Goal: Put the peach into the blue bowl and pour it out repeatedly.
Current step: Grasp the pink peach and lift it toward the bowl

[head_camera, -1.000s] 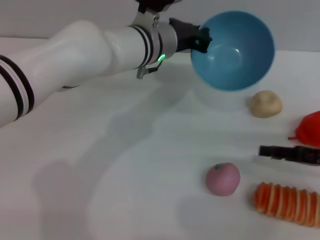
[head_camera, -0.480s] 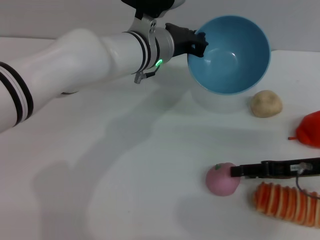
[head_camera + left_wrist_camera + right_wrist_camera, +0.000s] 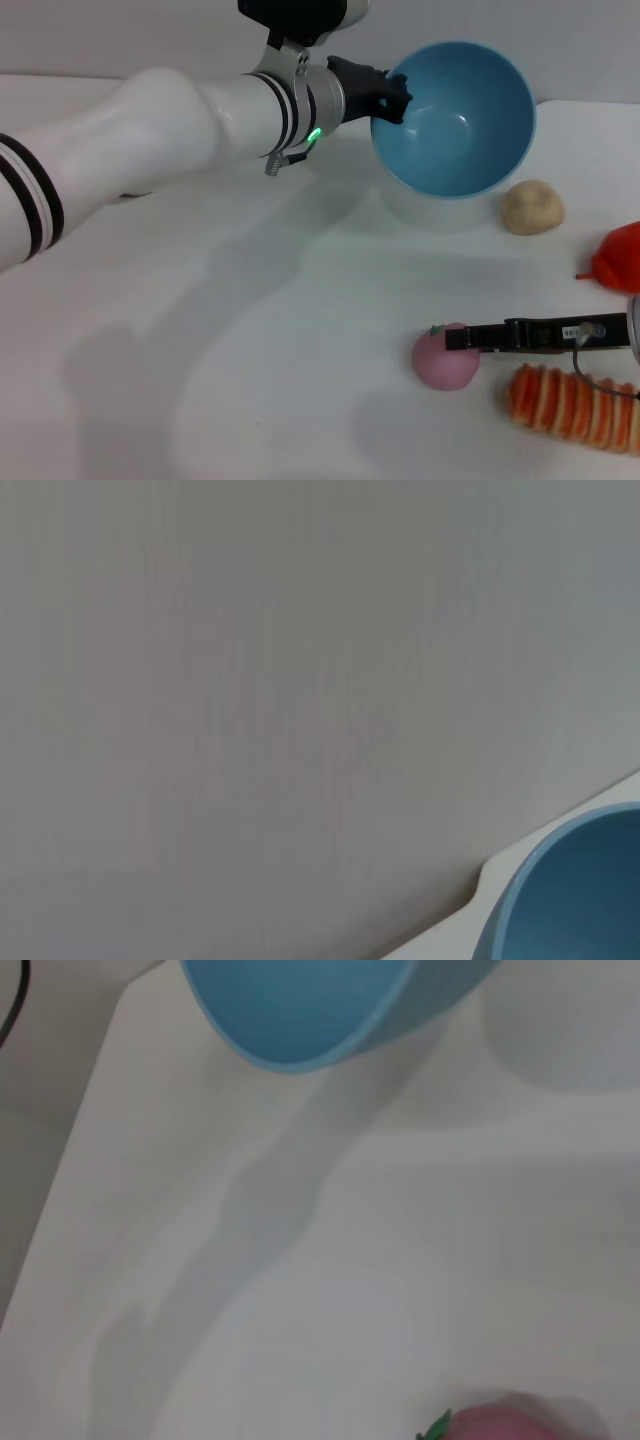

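My left gripper (image 3: 392, 95) is shut on the rim of the light blue bowl (image 3: 455, 120) and holds it in the air at the back of the table, tilted with its opening facing forward; the bowl is empty. It also shows in the left wrist view (image 3: 585, 900) and the right wrist view (image 3: 300, 1010). The pink peach (image 3: 443, 362) lies on the white table at the front right, and also shows in the right wrist view (image 3: 510, 1427). My right gripper (image 3: 460, 338) reaches in from the right, its tip at the peach's upper right side.
A beige lumpy ball (image 3: 532, 207) lies below and right of the bowl. A red-orange item (image 3: 620, 258) sits at the right edge. An orange ridged item (image 3: 570, 405) lies just right of the peach, under the right arm.
My right gripper has moved left from the right edge to the peach. My left gripper has shifted the bowl slightly left and lower. The peach has not moved.
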Controlling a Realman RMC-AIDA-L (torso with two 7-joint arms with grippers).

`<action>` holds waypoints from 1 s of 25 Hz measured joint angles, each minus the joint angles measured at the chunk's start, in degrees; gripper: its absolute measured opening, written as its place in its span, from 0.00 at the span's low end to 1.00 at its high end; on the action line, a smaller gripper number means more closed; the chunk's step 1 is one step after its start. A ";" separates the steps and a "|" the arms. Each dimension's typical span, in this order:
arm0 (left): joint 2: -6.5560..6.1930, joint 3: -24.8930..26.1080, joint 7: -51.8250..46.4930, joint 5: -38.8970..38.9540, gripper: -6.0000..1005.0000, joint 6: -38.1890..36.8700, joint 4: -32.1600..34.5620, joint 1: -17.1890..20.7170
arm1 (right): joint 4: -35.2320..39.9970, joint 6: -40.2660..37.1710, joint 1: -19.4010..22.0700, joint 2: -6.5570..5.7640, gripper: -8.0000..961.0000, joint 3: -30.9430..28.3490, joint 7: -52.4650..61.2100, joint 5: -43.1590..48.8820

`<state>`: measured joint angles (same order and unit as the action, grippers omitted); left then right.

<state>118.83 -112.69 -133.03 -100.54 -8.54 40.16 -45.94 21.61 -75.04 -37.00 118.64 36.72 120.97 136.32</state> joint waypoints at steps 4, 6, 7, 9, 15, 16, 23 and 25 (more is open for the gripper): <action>0.00 -0.24 -0.02 -0.01 0.01 -0.01 0.00 0.18 | 0.05 -0.13 0.20 -0.10 0.61 0.02 -0.02 0.35; 0.00 -0.26 -0.03 -0.01 0.01 -0.03 0.01 0.18 | 0.23 -0.06 0.55 -0.15 0.60 0.02 -0.03 0.38; 0.00 -0.27 -0.03 -0.01 0.01 -0.08 0.01 0.18 | 0.28 0.06 0.71 -0.16 0.60 0.02 -0.05 0.39; 0.00 -0.26 -0.03 -0.01 0.01 -0.22 0.01 0.19 | 0.32 0.26 1.15 -0.16 0.54 0.02 -0.32 0.36; 0.05 -0.25 -0.04 -0.01 0.01 -0.26 0.04 0.59 | 0.71 -0.67 2.02 -0.14 0.36 -0.39 -3.97 -1.98; 0.05 -0.25 -0.04 -0.01 0.00 -0.34 0.07 0.60 | 0.96 -0.77 2.10 -0.16 0.32 -0.43 -4.36 -2.48; -0.18 0.14 -0.04 -0.01 0.01 -2.45 0.17 0.51 | 7.54 -7.91 2.83 -0.18 0.09 -0.39 -6.61 -6.32; -0.39 1.38 -0.07 -0.10 0.01 -5.84 0.12 -0.13 | 11.94 -12.49 3.60 -0.28 0.05 -0.61 -6.37 -7.88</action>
<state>118.44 -111.31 -133.10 -100.64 -14.38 40.28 -46.08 33.54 -87.54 -33.40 118.36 36.11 114.60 128.44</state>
